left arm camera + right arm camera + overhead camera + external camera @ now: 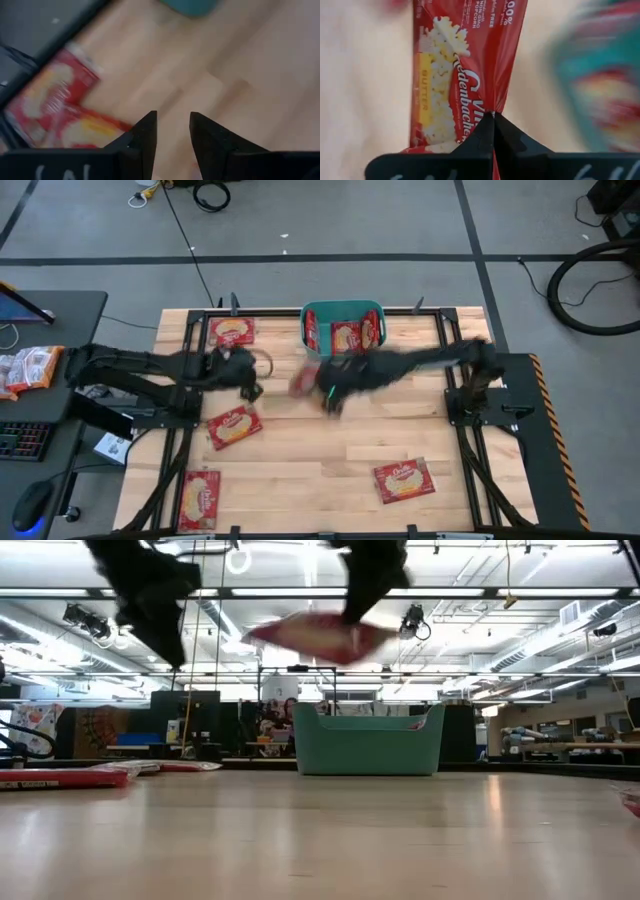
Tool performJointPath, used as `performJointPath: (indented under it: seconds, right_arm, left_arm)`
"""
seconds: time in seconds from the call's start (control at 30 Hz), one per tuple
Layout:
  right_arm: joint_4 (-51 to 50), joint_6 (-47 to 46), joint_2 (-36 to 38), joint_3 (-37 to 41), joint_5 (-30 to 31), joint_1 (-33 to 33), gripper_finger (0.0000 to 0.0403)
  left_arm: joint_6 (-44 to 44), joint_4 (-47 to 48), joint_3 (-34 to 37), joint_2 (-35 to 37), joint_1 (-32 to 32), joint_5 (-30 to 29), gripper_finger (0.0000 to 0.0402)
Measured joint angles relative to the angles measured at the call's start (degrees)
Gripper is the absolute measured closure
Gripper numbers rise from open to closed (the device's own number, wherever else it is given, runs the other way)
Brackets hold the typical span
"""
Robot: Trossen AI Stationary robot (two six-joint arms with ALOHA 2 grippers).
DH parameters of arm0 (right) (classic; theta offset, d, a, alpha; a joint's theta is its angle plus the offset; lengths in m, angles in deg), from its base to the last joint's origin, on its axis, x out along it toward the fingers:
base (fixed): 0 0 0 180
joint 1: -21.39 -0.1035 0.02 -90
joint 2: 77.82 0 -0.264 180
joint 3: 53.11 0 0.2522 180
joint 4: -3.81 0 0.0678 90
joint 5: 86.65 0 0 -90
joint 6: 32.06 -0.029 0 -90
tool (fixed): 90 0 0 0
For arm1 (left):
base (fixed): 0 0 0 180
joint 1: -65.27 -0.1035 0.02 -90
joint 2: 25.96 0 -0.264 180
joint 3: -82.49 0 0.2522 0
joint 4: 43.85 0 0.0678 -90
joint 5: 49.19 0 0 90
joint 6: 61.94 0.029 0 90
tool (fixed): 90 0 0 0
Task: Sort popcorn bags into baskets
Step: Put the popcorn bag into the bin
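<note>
Wooden tabletop (330, 470) fills the lower middle of the high view, under both arms. Right tool (493, 116) is pinched shut on a red bag (465, 65). Its wrist view shows the bag's popcorn picture and white writing. From above that bag is only a red smear (303, 381) just in front of the teal basket (343, 309), and the tool is hard to make out. The low view shows the bag (320, 637) up in the air, above the basket (367, 744). Left tool (173, 131) has its fingers apart and holds nothing. Another bag (52, 105) lies below it. Bags inside the basket (345, 335) show from above. Four more bags lie on the tabletop; one (199, 500) is cut off at the edge.
</note>
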Motion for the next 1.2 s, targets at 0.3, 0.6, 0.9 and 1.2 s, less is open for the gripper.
performJointPath:
  seconds: [0.3,0.6,0.9,1.2]
  right_arm:
    - [-16.8,-25.4,10.7,-0.1,8.1,18.4,0.0399]
    - [-7.3,-17.1,1.3,0.0,-0.5,29.3,0.04]
    - [-8.2,-16.1,-7.8,0.0,-2.8,32.3,0.0399]
    - [-2.6,-19.2,-12.6,0.0,-6.3,32.1,0.0399]
  left_arm:
    - [21.3,-24.8,0.0,-1.1,-18.3,13.2,0.028]
    - [32.6,-26.1,-0.1,-11.6,-24.4,14.4,0.028]
    - [40.4,-33.6,-0.1,-23.3,-27.1,14.5,0.028]
    - [51.0,-49.8,0.0,-33.1,-27.1,14.5,0.028]
